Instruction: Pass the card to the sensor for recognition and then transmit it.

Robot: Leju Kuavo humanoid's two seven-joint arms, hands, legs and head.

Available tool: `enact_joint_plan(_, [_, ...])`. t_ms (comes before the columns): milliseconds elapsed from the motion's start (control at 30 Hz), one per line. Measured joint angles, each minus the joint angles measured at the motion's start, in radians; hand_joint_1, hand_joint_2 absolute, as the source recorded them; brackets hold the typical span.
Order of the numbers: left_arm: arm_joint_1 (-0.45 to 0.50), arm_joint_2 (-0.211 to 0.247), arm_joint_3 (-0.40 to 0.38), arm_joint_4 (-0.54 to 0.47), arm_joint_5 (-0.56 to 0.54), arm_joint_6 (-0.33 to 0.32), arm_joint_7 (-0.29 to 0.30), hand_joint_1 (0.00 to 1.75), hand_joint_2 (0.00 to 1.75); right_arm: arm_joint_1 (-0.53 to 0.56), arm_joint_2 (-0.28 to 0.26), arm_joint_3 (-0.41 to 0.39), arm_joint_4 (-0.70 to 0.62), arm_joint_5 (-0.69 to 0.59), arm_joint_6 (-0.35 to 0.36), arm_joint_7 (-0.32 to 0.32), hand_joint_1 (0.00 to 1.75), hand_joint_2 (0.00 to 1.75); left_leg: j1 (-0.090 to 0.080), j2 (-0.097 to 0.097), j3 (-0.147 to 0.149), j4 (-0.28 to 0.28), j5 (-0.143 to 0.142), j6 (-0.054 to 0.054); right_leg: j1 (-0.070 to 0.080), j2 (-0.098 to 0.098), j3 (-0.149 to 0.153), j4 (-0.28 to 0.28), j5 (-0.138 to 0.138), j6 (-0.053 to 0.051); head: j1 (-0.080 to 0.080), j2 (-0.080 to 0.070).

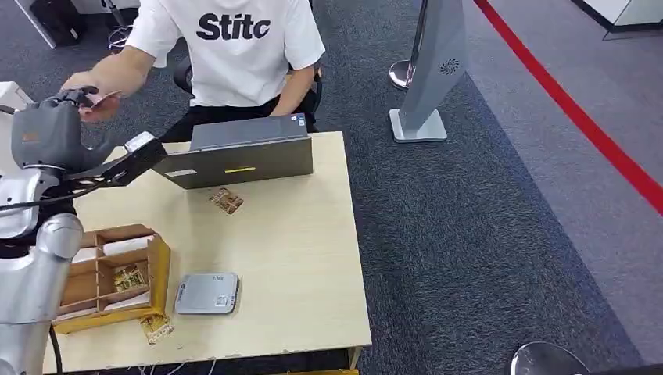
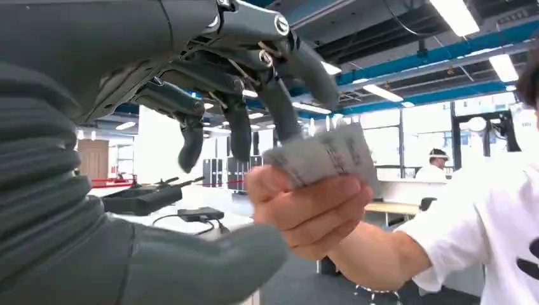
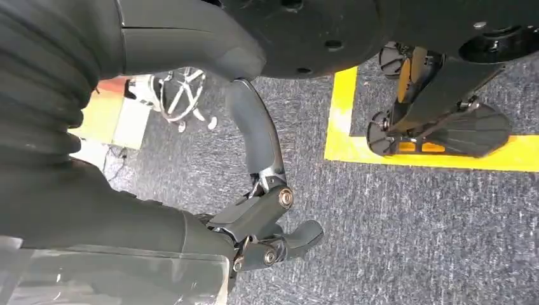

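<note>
I'm at the handover; my left hand (image 2: 210,127) hangs with fingers spread beside the card (image 2: 321,155) the person's hand (image 2: 311,210) grips; next, withdraw.

On the counter (image 1: 297,258), a laptop (image 1: 242,152) sits at the far edge before a seated person (image 1: 234,55). A sensor (image 1: 207,294) lies near the front, just right of a divided box (image 1: 117,277). A stand (image 1: 430,78) rises on the floor to the right.
</note>
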Motion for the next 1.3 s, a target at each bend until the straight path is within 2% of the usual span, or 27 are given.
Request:
enact_joint_plan(133, [0.015,0.008,0.021,0.000,0.002,0.015,-0.007,0.00,1.75,0.001,0.000,0.001,0.000,-0.001,-0.001,0.014,0.00,1.75,0.000,0.000,0.000,0.000,0.000,0.000,0.000,0.000,0.000,0.000,0.000,0.000,0.000,0.000])
enact_joint_plan(300, [0.083,0.016,0.050,-0.024,0.086,0.034,-0.080,0.00,1.75,0.009,0.000,0.001,0.000,-0.008,0.000,0.033,0.00,1.75,0.000,0.000,0.000,0.000,0.000,0.000,0.000,0.000,0.000,0.000,0.000,0.000,0.000,0.000])
enact_joint_plan(433, [0.213,0.048,0.053,-0.163,0.122,0.027,-0.164,0.00,1.75,0.018,0.000,0.000,0.000,-0.026,0.002,0.039,0.00,1.75,0.000,0.002,0.000,0.000,-0.001,-0.001,0.000,0.002,-0.001,0.000,0.000,0.000,0.000,0.000])
enact_joint_plan(567, [0.346,0.097,0.053,-0.345,0.118,-0.013,-0.195,0.00,1.75,0.017,0.001,-0.002,-0.001,-0.050,0.008,-0.008,0.00,1.75,0.000,0.003,-0.002,-0.001,-0.001,0.000,0.000,0.003,-0.003,0.000,-0.001,0.000,0.000,0.000])
enact_joint_plan(767, [0.546,0.161,0.053,-0.505,0.089,0.026,-0.261,0.00,1.75,0.014,0.002,-0.007,-0.001,-0.057,0.012,-0.023,0.00,1.75,0.000,0.002,-0.002,-0.001,-0.001,0.000,0.000,0.002,-0.003,0.000,-0.001,0.000,0.001,0.000])
enact_joint_plan(900, [0.584,0.179,0.053,-0.539,0.089,0.028,-0.263,0.00,1.75,0.013,0.002,-0.007,-0.001,-0.057,0.012,-0.023,0.00,1.75,0.001,0.002,-0.002,-0.001,-0.001,0.000,0.000,0.001,-0.002,0.000,-0.001,0.000,0.000,0.000])
enact_joint_plan(1000, [0.627,0.203,0.053,-0.565,0.105,0.021,-0.301,0.00,1.75,0.013,0.002,-0.008,-0.002,-0.061,0.016,-0.029,0.00,1.75,0.001,0.003,-0.001,-0.001,-0.001,-0.001,0.000,0.003,-0.002,0.000,0.000,0.000,0.000,0.000])
enact_joint_plan(1067, [0.687,0.227,0.053,-0.585,0.134,-0.007,-0.325,0.00,1.75,0.014,0.002,-0.010,-0.004,-0.068,0.013,0.000,0.00,1.75,0.001,0.005,0.000,-0.001,-0.001,-0.001,0.000,0.005,-0.002,0.000,0.000,0.000,0.000,0.000])
enact_joint_plan(1133, [0.772,0.266,0.058,-0.595,0.129,-0.004,-0.338,0.00,1.75,0.019,0.002,-0.015,-0.006,-0.075,0.016,0.008,0.00,1.75,0.001,0.006,0.000,-0.001,-0.002,-0.001,0.000,0.006,-0.003,0.000,-0.001,0.000,0.000,0.000])
enact_joint_plan(1300, [0.913,0.334,0.109,-0.603,0.124,0.002,-0.326,0.00,1.75,0.026,0.000,-0.021,-0.014,-0.068,0.027,0.008,0.00,1.75,0.001,0.003,-0.002,-0.001,-0.002,-0.001,0.001,0.003,-0.003,0.000,-0.003,-0.002,0.000,0.000])
